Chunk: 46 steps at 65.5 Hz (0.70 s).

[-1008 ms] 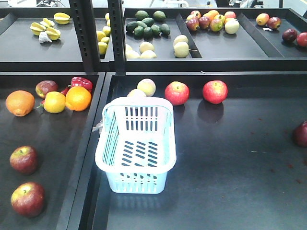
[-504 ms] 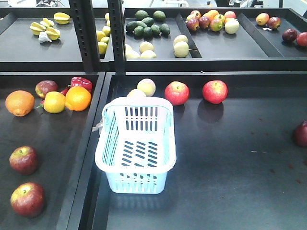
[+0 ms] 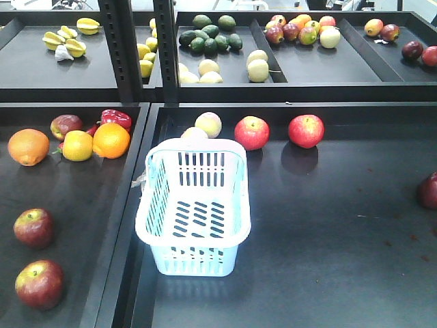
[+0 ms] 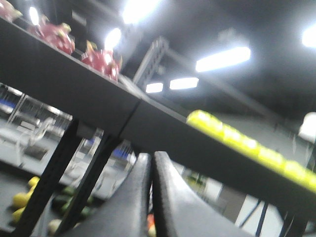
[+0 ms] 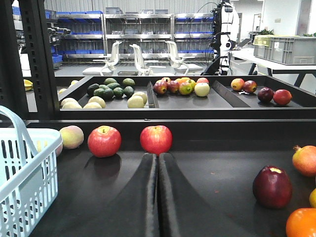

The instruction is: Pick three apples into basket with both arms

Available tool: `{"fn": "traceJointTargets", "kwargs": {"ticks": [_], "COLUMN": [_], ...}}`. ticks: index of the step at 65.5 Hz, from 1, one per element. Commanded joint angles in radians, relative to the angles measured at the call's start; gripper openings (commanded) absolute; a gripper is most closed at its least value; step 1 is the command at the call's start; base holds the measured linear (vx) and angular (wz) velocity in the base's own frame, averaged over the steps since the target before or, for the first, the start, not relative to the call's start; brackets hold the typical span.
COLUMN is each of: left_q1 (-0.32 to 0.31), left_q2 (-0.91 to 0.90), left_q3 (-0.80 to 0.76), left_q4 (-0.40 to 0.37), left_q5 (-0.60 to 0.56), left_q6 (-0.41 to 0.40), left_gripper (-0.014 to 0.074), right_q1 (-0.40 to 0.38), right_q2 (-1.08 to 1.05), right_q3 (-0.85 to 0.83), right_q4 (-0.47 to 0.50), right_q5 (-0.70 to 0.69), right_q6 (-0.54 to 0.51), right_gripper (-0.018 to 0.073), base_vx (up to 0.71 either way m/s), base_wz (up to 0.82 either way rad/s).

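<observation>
Black right gripper [image 5: 158,157] & left gripper [image 4: 151,157] were squeezed closed, so I think right one had to open wide b4 reaching the round red apple [image 5: 156,139] straight ahead.

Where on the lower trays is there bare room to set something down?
Widest: the black right tray, between the pale blue slotted plastic basket, the two red apples at its back wall and the dark fruit at its right edge. Crowded: the back of the left tray, around the round oranges.
</observation>
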Motion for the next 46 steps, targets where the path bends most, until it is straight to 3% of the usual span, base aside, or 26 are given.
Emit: {"fn": "traceJointTargets", "kwargs": {"ticks": [1, 19, 26, 37, 46], "left_q1": [-0.035, -0.075, -0.075, -0.075, -0.075], "left_q2": [0.137, 0.508, 0.636, 0.822, 0.955], "left_q3": [-0.107, -0.352, -0.435, -0.561, -0.673], "left_q4": [-0.065, -0.391, -0.463, -0.508, -0.504], "left_q5": [0.046, 0.339, 0.459, 0.548, 0.605], "left_q6": [0.190, 0.780, 0.947, 1.028, 1.029], "left_gripper": [-0.0008, -0.0006, 0.0003, 0.0111, 0.0309], "right_q1": [-0.007, -0.007, -0.007, -0.007, -0.007], "right_q2": [-0.010, -0.010, -0.010, -0.010, -0.010], "right_q3": [0.015, 0.015, 0.015, 0.015, 0.015], "right_q4": [-0.006, -0.006, -0.006, -0.006, -0.006], "right_q5": [-0.074, -0.074, -0.074, -0.074, -0.074], "right_q6": [-0.009, -0.009, -0.009, -0.009, -0.009], "right_gripper": [-0.0005, -0.0005, -0.0005, -0.0005, -0.0005], "base_vx": [0.00, 0.00, 0.00, 0.00, 0.00], "base_wz": [0.00, 0.00, 0.00, 0.00, 0.00]}}
